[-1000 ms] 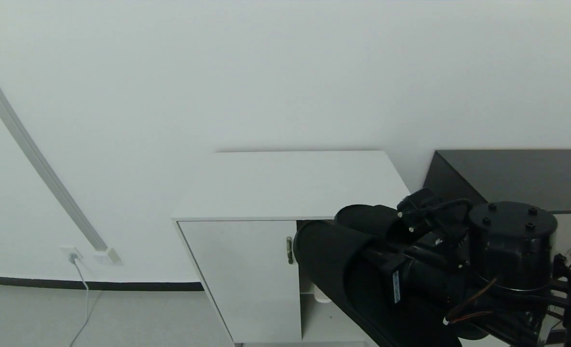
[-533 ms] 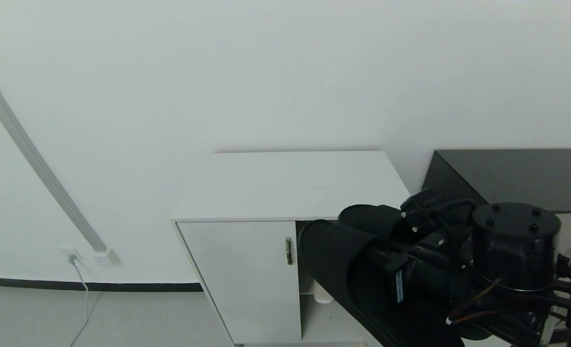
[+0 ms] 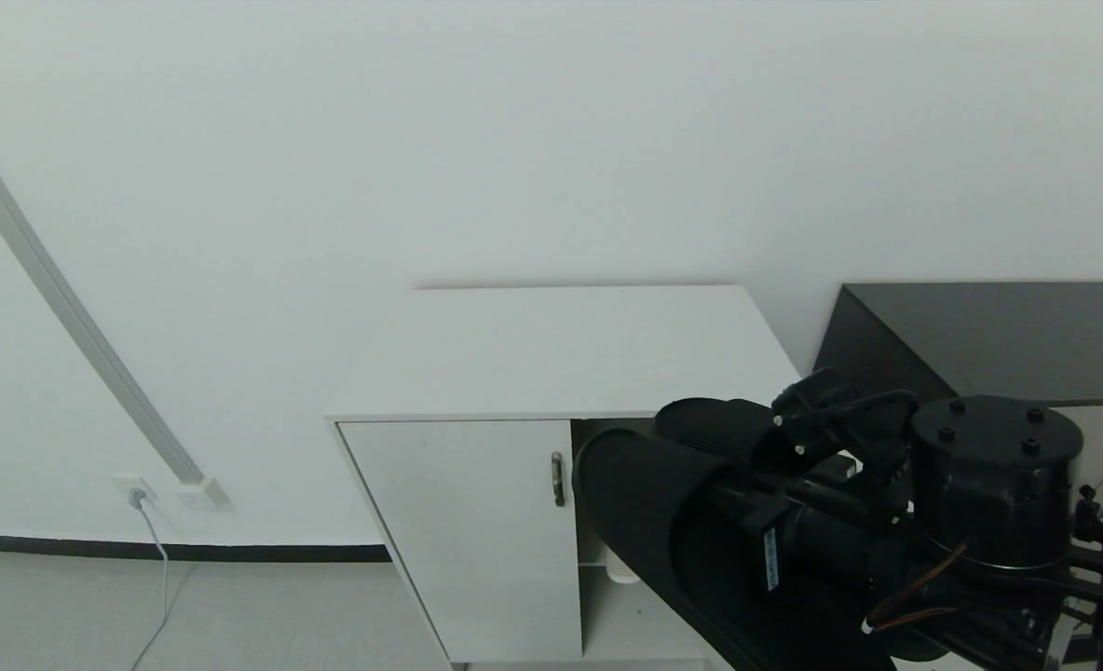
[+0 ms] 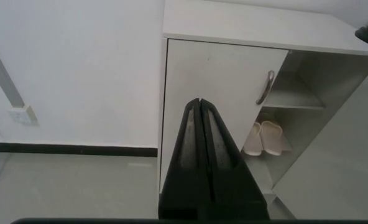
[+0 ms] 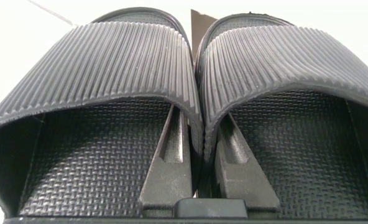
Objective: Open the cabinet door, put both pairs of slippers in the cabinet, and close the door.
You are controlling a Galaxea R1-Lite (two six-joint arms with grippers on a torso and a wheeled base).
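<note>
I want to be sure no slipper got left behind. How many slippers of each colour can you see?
Black slippers: 2, side by side in the right gripper
White slippers: 2, on a lower shelf in the cabinet
Total: 4

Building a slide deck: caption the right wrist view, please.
Right end effector shut on the adjoining inner walls of a pair of black slippers.
</note>
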